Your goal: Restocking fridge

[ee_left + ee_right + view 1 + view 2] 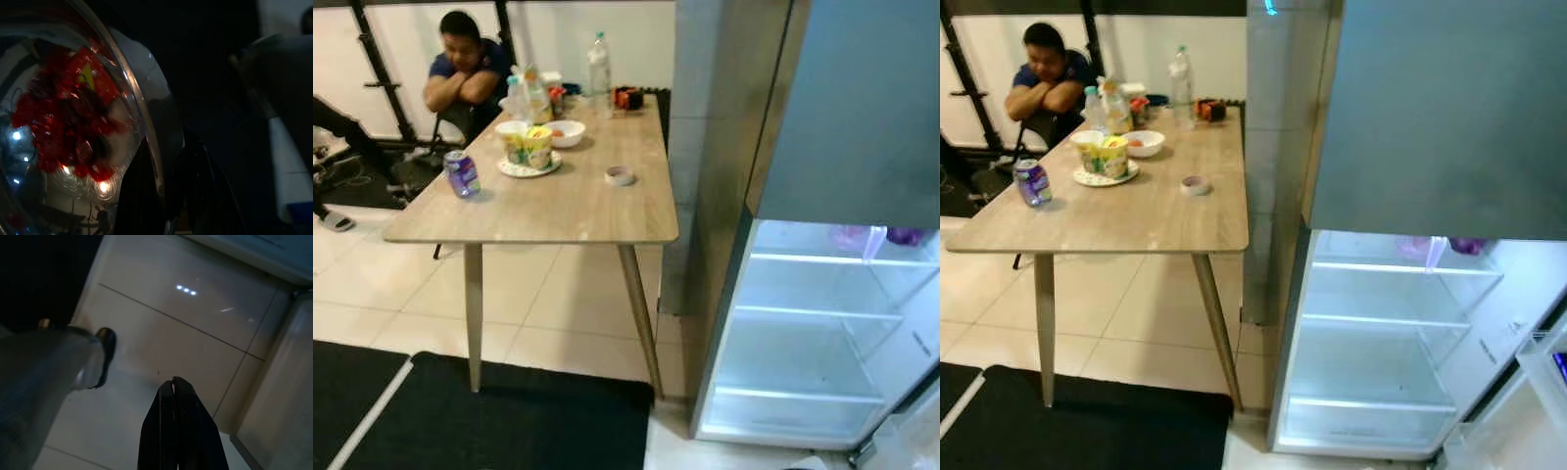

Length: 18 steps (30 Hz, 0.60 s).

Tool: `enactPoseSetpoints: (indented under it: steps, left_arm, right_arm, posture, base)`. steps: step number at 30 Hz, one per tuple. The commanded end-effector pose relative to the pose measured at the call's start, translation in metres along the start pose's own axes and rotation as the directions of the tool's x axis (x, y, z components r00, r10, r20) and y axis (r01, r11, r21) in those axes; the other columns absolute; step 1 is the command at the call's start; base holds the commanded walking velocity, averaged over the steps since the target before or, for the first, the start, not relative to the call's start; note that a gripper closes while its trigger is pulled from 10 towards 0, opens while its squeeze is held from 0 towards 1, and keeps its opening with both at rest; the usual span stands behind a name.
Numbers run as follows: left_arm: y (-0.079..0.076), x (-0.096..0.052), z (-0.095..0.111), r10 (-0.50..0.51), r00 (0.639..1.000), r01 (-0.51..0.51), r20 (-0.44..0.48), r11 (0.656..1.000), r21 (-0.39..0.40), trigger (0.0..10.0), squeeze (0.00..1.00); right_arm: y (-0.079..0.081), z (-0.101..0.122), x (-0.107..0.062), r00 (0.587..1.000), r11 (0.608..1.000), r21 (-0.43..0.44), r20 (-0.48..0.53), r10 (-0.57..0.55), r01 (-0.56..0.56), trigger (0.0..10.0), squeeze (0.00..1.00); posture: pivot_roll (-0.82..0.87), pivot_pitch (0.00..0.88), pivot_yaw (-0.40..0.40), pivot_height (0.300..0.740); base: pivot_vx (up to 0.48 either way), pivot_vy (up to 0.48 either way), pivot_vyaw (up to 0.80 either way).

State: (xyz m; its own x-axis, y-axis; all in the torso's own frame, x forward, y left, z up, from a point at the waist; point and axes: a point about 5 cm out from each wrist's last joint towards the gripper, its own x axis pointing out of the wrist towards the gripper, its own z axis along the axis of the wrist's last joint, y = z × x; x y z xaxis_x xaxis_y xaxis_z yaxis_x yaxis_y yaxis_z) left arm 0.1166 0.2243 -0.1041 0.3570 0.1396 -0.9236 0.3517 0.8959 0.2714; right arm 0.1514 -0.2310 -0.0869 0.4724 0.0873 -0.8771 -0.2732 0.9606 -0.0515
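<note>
In the left wrist view my left gripper (159,193) is shut on the rim of a shiny metal bowl (73,147) with red food inside; the surroundings there are dark. My right gripper (174,383) hangs shut and empty above pale floor tiles. The fridge (822,323) stands open at the right, its lit white shelves bare apart from purple items (906,235) on the top shelf. On the wooden table (548,211) stand a purple can (461,173), a plate with yellow cups (530,149), a white bowl (567,133) and a clear bottle (598,64).
A person (462,69) sits at the table's far end with arms folded. A small tape roll (620,175) lies near the table's right edge. A black mat (509,416) covers the floor in front. The fridge door (1542,392) stands open at the far right.
</note>
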Motion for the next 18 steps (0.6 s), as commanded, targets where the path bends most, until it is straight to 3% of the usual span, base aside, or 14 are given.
enactPoseSetpoints:
  steps: [1,18]
  left_arm:
    - [0.0022,0.0000,0.0008,0.007,1.000,-0.007,0.004,1.000,0.006,10.0,0.00]
    - [0.0022,0.0004,0.0063,0.000,1.000,0.000,0.021,1.000,0.015,10.0,0.00]
  right_arm:
    - [-0.0023,-0.0045,-0.0015,1.000,1.000,0.012,-0.011,-0.010,0.010,10.0,0.00]
    - [-0.0018,0.0000,-0.0002,1.000,1.000,0.000,-0.008,-0.011,0.011,10.0,0.00]
  posture:
    - [-0.08,0.016,-0.003,0.740]
    - [-0.08,0.006,-0.002,0.740]
  base:
    - [0.000,-0.469,0.00]
    - [0.000,-0.433,0.00]
